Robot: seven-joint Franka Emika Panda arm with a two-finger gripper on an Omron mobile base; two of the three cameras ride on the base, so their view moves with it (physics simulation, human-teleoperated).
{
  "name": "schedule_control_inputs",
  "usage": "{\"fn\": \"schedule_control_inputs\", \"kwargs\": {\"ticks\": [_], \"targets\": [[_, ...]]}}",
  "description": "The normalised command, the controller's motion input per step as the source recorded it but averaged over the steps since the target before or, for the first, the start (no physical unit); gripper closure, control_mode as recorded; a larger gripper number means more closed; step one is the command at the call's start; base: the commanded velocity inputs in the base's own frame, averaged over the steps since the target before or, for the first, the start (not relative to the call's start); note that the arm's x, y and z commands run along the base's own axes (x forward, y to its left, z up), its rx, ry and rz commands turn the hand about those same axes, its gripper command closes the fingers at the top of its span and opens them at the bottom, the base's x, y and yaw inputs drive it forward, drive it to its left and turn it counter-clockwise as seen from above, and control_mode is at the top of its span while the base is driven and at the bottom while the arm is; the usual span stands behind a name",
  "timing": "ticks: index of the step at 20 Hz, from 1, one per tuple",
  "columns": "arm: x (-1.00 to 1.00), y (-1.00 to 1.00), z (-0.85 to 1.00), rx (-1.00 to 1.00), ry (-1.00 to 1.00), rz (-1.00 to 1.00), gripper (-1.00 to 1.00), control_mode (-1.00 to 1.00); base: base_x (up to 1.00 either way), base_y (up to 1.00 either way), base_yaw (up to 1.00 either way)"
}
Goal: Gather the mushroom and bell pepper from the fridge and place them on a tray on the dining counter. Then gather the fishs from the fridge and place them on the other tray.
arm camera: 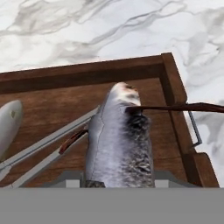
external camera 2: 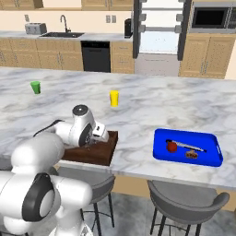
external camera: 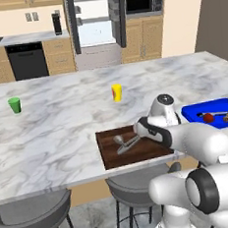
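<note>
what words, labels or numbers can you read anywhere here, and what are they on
None can be read.
The yellow cup bears a small red mark, too small and blurred to read.
The microwave, dishwasher, blue tray and brown tray show no lettering.

Both base views look forward and down from behind the arm, left and right, sharing the desk [external camera: 63,126]; hand view sits close over the brown tray [arm camera: 87,72]
</note>
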Motion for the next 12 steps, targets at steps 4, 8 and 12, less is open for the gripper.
{"fn": "schedule_control_inputs", "kwargs": {"ticks": [4, 8, 12], "targets": [[0.00, 0.00, -0.28, 0.00, 0.00, 0.00, 1.00, -1.00, 0.00, 0.00, 0.00], [0.00, 0.00, -0.26, 0.00, 0.00, 0.00, 1.00, -1.00, 0.00, 0.00, 0.00], [0.03, 0.00, -0.19, 0.00, 0.00, 0.00, 1.00, -1.00, 0.00, 0.00, 0.00]]}}
